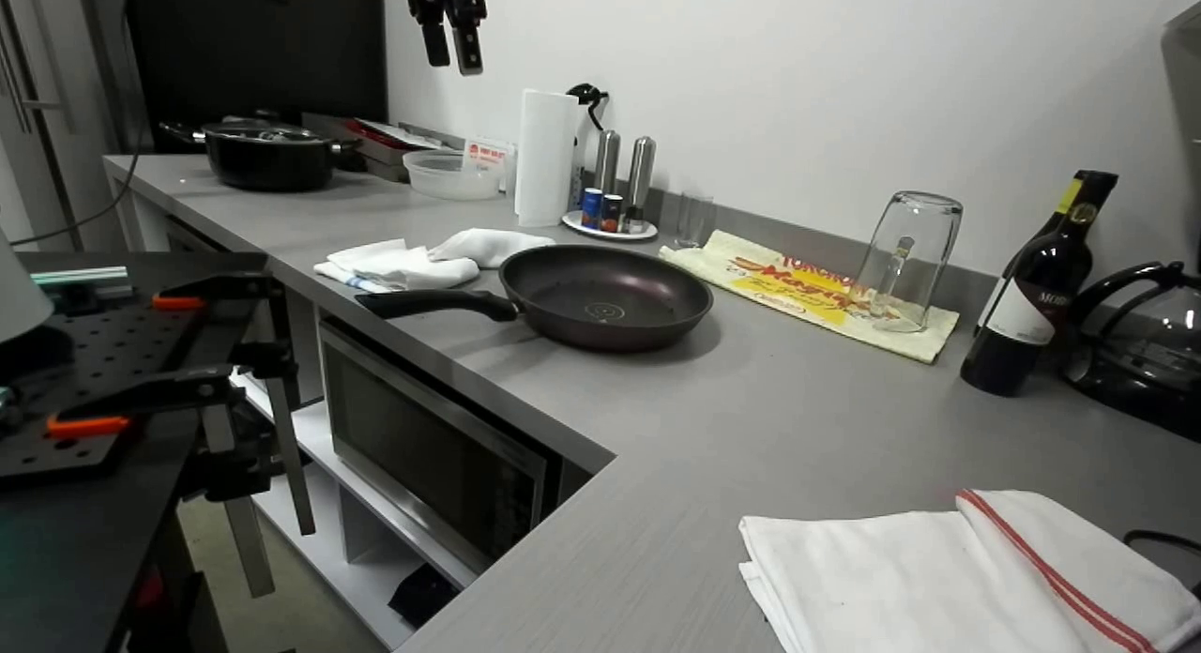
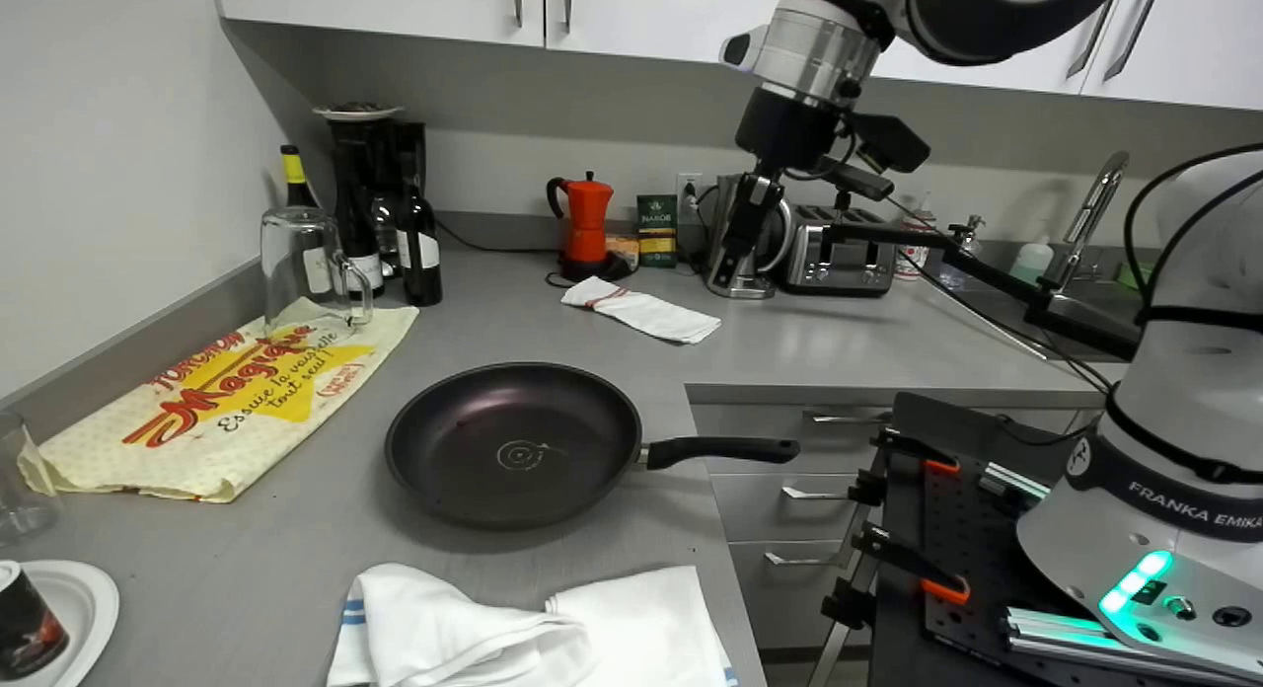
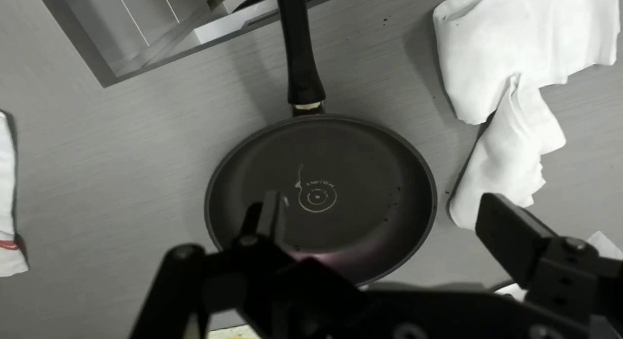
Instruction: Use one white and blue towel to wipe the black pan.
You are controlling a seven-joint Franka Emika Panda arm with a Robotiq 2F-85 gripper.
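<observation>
The black pan (image 1: pixel 610 301) lies upright on the grey counter, its handle reaching over the counter edge. It shows also in an exterior view (image 2: pixel 513 450) and in the wrist view (image 3: pixel 340 163), with a few dark specks inside. The white towel with blue stripes (image 1: pixel 399 266) lies crumpled beside the pan, seen also in an exterior view (image 2: pixel 641 628) and in the wrist view (image 3: pixel 525 42); there its blue stripes do not show. My gripper (image 1: pixel 454 67) is open and empty, high above the counter. In the wrist view its fingers (image 3: pixel 379 200) stand wide apart over the pan.
A white towel with red stripes (image 1: pixel 938 578) lies on the counter's other arm. A yellow printed cloth (image 2: pixel 247 391) bears an upturned glass mug (image 2: pixel 296 263) by the wall. Wine bottles (image 2: pixel 419 243), a plate with small cans (image 1: pixel 647 231) and a paper roll (image 1: pixel 546 156) stand around.
</observation>
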